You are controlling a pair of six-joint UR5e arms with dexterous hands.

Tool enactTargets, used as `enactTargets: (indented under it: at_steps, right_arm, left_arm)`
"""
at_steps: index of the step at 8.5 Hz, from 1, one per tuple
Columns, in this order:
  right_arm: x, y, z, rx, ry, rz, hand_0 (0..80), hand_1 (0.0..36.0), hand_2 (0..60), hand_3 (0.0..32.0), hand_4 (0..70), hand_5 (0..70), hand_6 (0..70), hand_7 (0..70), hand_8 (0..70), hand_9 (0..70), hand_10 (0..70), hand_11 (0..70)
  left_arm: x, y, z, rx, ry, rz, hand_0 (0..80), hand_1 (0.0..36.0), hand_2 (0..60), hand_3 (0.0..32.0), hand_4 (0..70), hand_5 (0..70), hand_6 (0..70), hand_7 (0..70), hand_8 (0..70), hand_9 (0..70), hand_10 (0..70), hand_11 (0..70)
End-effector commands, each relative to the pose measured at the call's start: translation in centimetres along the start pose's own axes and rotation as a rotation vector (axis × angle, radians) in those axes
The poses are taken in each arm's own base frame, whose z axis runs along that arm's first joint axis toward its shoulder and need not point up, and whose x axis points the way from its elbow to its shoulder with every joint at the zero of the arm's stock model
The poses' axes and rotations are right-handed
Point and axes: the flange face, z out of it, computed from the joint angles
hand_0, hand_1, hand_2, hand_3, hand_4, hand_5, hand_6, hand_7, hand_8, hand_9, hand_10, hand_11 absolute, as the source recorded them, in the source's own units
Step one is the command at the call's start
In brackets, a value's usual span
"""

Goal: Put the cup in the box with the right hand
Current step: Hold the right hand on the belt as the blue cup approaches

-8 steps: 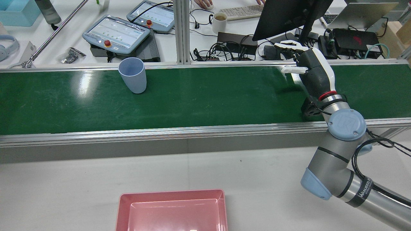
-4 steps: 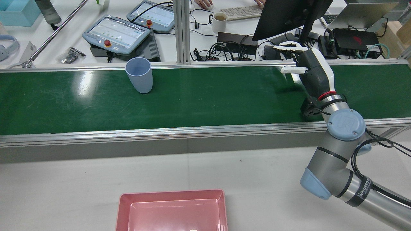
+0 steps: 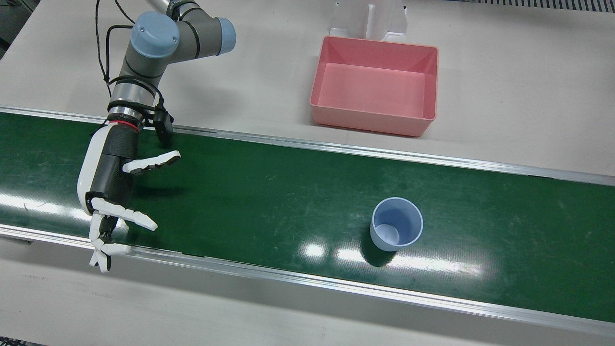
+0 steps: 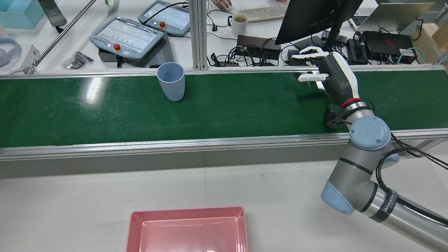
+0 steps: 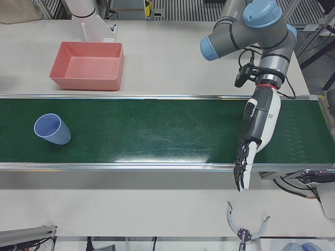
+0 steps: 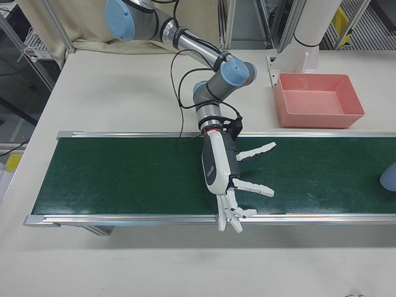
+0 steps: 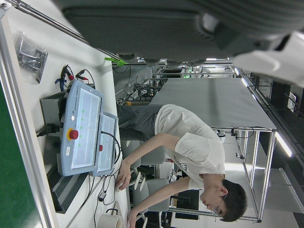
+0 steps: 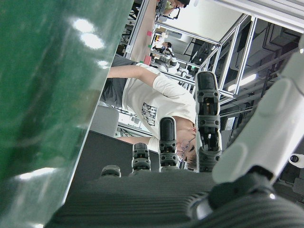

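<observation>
On the green conveyor belt [image 3: 269, 192] the blue cup [image 3: 397, 230] stands upright and untouched, well apart from the right hand [image 3: 113, 185], which hovers over the belt's far end with fingers spread wide, holding nothing, while the pink box [image 3: 375, 85] sits on the desk [image 3: 504, 96] beside the belt.

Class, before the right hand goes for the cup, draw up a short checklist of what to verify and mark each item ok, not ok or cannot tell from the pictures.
1. Cup upright on the green belt, mouth up: ok.
2. Right hand open and holding nothing: ok.
3. Right hand close enough to close on the cup: not ok; a long stretch of belt lies between them.
4. Belt between hand and cup free of other things: ok.
5. Pink box empty and off the belt on the robot's side: ok.
6. Left hand out of the way: cannot tell; no fixed view shows it.
</observation>
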Motion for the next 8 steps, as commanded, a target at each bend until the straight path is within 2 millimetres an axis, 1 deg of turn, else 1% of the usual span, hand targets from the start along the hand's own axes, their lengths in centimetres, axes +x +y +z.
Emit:
enactTargets:
  at_steps: [1,2,3,5,6,8]
  right_arm:
    - [-0.1,0.4,0.0,0.004,0.006,-0.010,47.5,0.0,0.0,7.8,47.7,0.3,7.4,49.7,3.9,15.4,0.0,0.0]
    - [-0.1,0.6,0.1,0.001,0.005,-0.008,49.0,0.7,0.0,8.2,43.4,1.1,7.2,47.5,4.0,15.1,0.0,0.0]
    - [-0.1,0.6,0.1,0.002,0.004,-0.008,48.3,0.0,0.0,8.8,43.2,0.8,6.9,46.6,3.9,14.8,0.0,0.0]
    - [0.0,0.2,0.0,0.009,0.002,-0.013,46.7,0.0,0.0,10.0,44.8,0.0,6.4,46.1,3.6,14.4,0.0,0.0]
    - [0.2,0.0,-0.1,0.012,0.005,-0.016,46.6,0.0,0.0,9.4,45.6,0.0,6.6,46.4,3.7,14.5,0.0,0.0]
    - [0.5,-0.5,0.0,0.021,0.007,-0.023,46.3,0.0,0.0,9.2,46.2,0.0,6.7,46.9,4.0,14.9,0.0,0.0]
  left_arm:
    - [0.0,0.0,0.0,0.000,-0.002,0.000,0.0,0.0,0.0,0.0,0.0,0.0,0.0,0.0,0.0,0.0,0.0,0.0]
    - [0.0,0.0,0.0,0.000,0.000,0.000,0.0,0.0,0.0,0.0,0.0,0.0,0.0,0.0,0.0,0.0,0.0,0.0]
    - [0.0,0.0,0.0,0.000,0.000,0.000,0.0,0.0,0.0,0.0,0.0,0.0,0.0,0.0,0.0,0.0,0.0,0.0]
    - [-0.1,0.0,0.0,0.000,-0.003,0.000,0.0,0.0,0.0,0.0,0.0,0.0,0.0,0.0,0.0,0.0,0.0,0.0]
    - [0.0,-0.1,0.0,0.001,0.000,0.000,0.0,0.0,0.0,0.0,0.0,0.0,0.0,0.0,0.0,0.0,0.0,0.0]
    - [0.0,-0.1,0.0,0.001,0.000,0.000,0.0,0.0,0.0,0.0,0.0,0.0,0.0,0.0,0.0,0.0,0.0,0.0]
